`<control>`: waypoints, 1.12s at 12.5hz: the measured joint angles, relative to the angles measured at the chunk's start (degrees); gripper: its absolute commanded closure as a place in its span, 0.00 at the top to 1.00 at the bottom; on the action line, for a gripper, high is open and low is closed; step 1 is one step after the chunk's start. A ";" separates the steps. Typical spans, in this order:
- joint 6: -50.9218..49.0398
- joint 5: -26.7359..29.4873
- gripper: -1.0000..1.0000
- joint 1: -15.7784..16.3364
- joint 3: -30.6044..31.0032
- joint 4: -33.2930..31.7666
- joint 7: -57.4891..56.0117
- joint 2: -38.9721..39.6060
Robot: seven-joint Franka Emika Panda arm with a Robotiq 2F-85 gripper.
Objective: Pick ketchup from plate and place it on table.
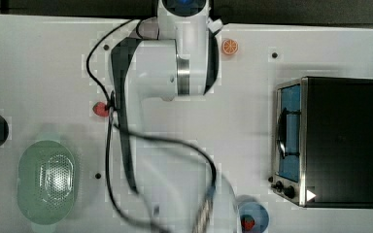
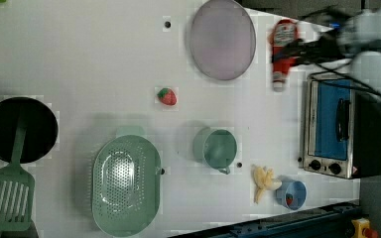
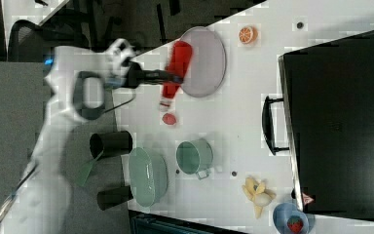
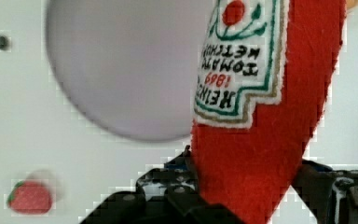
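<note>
Your pincer (image 4: 242, 196) grips ketchup (image 2: 283, 49) | bottle lifted clear of plate (image 2: 222, 39) | plate sits bare at worktop (image 2: 79, 59) edge | strawberry (image 2: 167, 96) nearby

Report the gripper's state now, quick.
Gripper: closed on the ketchup, holding it in the air beside the plate, above the table.

3 overhead views share table (image 2: 79, 59); wrist view close above plate (image 4: 121, 70).
</note>
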 measured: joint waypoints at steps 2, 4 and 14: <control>-2.00 0.01 0.63 -0.87 -0.33 -4.31 0.00 -9.74; -1.76 -0.12 0.63 -1.98 -0.82 -10.02 0.00 -18.35; 26.05 3.37 0.63 -3.87 -4.13 -43.87 0.00 -15.65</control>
